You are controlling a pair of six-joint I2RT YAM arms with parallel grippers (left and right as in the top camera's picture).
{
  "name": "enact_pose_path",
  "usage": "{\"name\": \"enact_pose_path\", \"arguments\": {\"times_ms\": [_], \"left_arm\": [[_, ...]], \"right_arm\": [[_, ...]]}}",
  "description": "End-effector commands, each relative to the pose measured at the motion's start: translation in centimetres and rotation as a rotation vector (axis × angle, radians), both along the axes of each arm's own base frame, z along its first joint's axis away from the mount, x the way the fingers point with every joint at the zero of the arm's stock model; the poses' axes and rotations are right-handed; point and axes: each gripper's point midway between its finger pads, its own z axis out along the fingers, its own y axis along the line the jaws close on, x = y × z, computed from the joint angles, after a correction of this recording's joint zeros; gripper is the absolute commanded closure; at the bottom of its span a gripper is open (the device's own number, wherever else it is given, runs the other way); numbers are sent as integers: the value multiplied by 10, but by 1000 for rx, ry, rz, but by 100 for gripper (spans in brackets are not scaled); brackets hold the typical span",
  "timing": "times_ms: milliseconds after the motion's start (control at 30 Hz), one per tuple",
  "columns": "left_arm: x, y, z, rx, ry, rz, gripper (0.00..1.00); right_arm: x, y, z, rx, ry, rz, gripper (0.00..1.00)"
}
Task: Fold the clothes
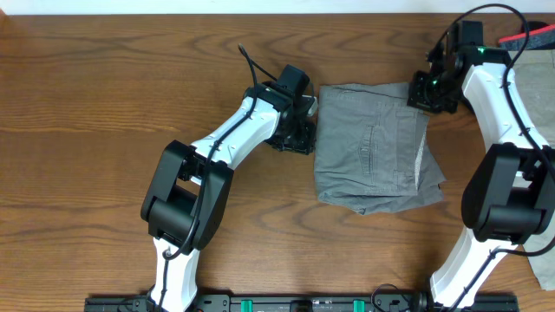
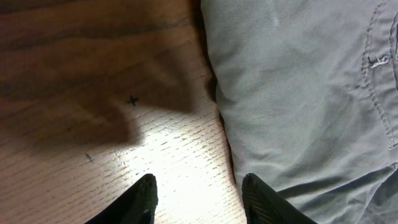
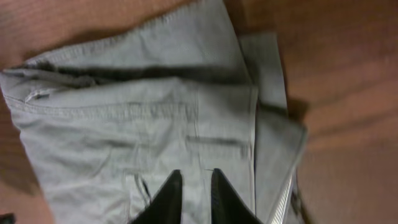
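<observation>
Grey shorts [image 1: 373, 147] lie folded into a rough rectangle at the table's middle, back pocket up. My left gripper [image 1: 305, 132] is open and empty, low at the shorts' left edge. In the left wrist view its fingers [image 2: 199, 183] straddle bare wood, the right finger over the edge of the shorts [image 2: 298, 93]. My right gripper [image 1: 429, 91] is by the shorts' far right corner. In the right wrist view its fingers [image 3: 195, 175] are a narrow gap apart, holding nothing, above the shorts [image 3: 124, 124] near the pocket seam.
A tan garment [image 1: 539, 82] lies at the table's right edge behind the right arm, with a red item [image 1: 520, 39] above it. A black rail [image 1: 277, 303] runs along the front edge. The table [image 1: 87, 130] is brown wood.
</observation>
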Motion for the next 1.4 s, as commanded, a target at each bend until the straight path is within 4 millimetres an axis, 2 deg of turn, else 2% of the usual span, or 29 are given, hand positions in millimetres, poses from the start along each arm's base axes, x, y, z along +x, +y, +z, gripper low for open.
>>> {"name": "enact_pose_path", "arguments": {"times_ms": [0, 167, 300, 433, 500, 600, 633, 800, 867, 933, 1000, 1133, 1233, 1367], "left_arm": [[4, -4, 17, -31, -33, -14, 53], [4, -4, 17, -31, -33, -14, 53], [4, -4, 17, -29, -31, -14, 53], [1, -3, 16, -23, -21, -15, 53], [1, -3, 16, -23, -21, -15, 53], [2, -4, 17, -26, -25, -16, 53], [2, -4, 17, -26, -25, -17, 53], [2, -4, 16, -27, -26, -17, 53], [2, -7, 17, -44, -26, -24, 30], [2, -15, 18, -90, -17, -36, 22], [2, -22, 17, -128, -8, -46, 17], [2, -30, 10, -168, 9, -56, 16], [4, -35, 7, -188, 9, -61, 16], [5, -39, -2, -205, 26, -53, 16]], "right_arm": [[-5, 1, -25, -2, 47, 4, 93], [-1, -2, -45, -9, 64, 3, 96], [0, -17, -66, -95, 90, -18, 99], [0, -38, -69, -213, 101, -51, 99], [3, -41, -64, -226, 93, -54, 97], [12, -42, -47, -233, 73, -58, 93], [16, -43, -39, -234, 64, -60, 89], [32, -49, 21, -250, 19, -126, 67], [35, -41, 49, -198, 0, -125, 45], [34, -25, 72, -114, -17, -87, 27], [33, -11, 87, -44, -30, -49, 22], [27, 9, 106, 56, -37, 17, 21], [23, 18, 109, 100, -34, 62, 21], [22, 19, 109, 105, -33, 71, 22]]}}
